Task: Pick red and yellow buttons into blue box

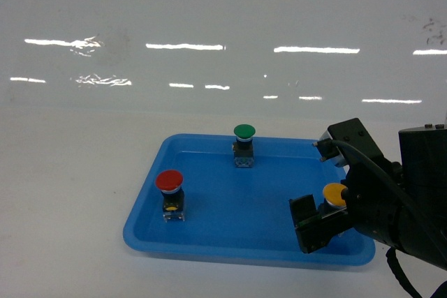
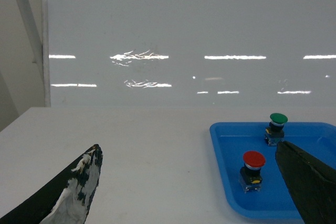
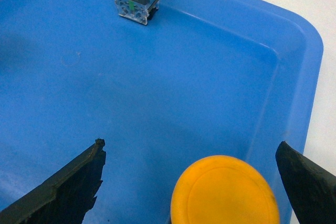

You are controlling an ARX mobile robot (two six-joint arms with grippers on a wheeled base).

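Item 1. Shallow blue tray [image 1: 209,239]: laid flat on the white table [image 1: 63,193], near centre. All three buttons are carried on it, standing upright on their blocks with caps uppermost, which leaves each cap free to be approached from above.

Item 2. Red button [image 1: 170,185]: stood at the tray's left side, well apart from the others; not touched by either arm.

Item 3. Yellow button [image 1: 334,194]: stood at the tray's near right corner, close to the rim. It is bracketed by the right gripper [image 1: 323,193], whose fingers are spread wide, one to each side of the cap in the right wrist view, with no contact seen. This straddle is judged to be a set-up for closing on the button.

Item 4. Green button [image 1: 244,143]: stood at the tray's far edge; not part of the task.

Item 5. Left gripper [image 2: 194,187]: held left of the tray over bare table, fingers parted, nothing between them; judged to be waiting.

Item 6. Blue box: the shallow blue tray that holds the buttons.
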